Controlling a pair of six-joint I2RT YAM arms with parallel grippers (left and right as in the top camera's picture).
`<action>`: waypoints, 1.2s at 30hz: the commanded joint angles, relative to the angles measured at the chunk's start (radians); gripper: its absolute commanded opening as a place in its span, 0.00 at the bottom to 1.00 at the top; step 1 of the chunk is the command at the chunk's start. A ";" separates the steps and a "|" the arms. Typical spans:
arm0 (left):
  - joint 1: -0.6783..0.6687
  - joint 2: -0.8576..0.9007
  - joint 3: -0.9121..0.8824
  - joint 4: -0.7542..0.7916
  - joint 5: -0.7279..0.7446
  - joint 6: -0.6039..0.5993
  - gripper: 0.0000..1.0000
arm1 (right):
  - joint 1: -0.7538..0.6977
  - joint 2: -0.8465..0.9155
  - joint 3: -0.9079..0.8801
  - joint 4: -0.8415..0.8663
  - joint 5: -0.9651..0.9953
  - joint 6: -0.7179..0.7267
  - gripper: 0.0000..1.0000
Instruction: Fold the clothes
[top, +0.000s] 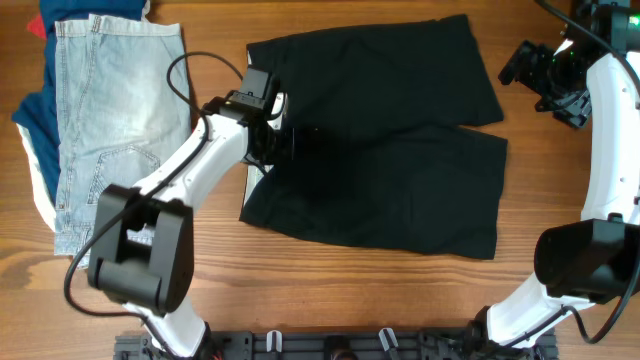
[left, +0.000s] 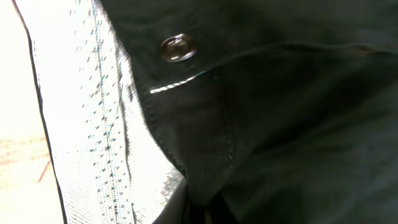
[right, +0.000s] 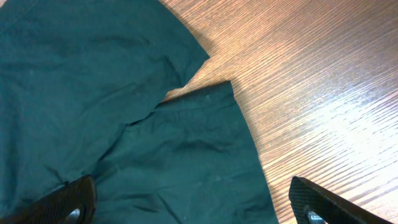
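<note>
The black shorts (top: 400, 150) lie spread flat on the wooden table, waistband to the left and legs to the right. My left gripper (top: 278, 140) is at the waistband and is shut on a fold of the black fabric. In the left wrist view its fingers (left: 205, 214) pinch the shorts (left: 298, 124) below a metal snap (left: 178, 47), next to the white speckled lining (left: 93, 124). My right gripper (top: 545, 75) is open and empty, raised just right of the upper leg. In the right wrist view its fingers (right: 193, 208) are wide apart above the leg hems (right: 93, 81).
Light-blue denim shorts (top: 110, 110) lie at the far left on top of navy, red and white garments (top: 30, 120). Bare wooden table (top: 560, 200) shows right of the black shorts and along the front edge.
</note>
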 joint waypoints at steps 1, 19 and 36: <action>0.014 0.050 0.002 -0.040 -0.100 -0.135 0.04 | 0.002 -0.008 0.003 0.004 0.022 -0.008 1.00; 0.138 -0.013 0.133 -0.255 -0.133 -0.249 1.00 | 0.003 -0.008 0.003 -0.052 -0.088 -0.097 1.00; -0.034 -0.126 -0.023 -0.528 -0.146 -1.013 0.81 | 0.051 -0.016 -0.391 -0.038 -0.112 0.129 0.98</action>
